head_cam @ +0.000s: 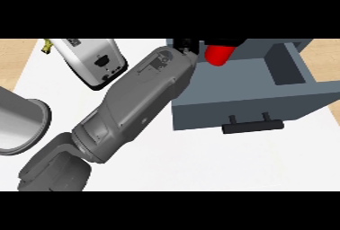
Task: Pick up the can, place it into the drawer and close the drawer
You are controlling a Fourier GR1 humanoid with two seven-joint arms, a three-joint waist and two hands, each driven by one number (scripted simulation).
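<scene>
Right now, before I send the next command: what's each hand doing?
The left hand is closed round the red can, over the open drawer.
The right hand is not in view, so its state cannot be told.

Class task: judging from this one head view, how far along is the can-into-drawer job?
Done: the can is lifted off the counter. In hand: it hangs over the open drawer, under a hand mostly cut off by the picture's top edge. It is the left hand. Left: releasing the can inside and pushing the drawer shut.
</scene>
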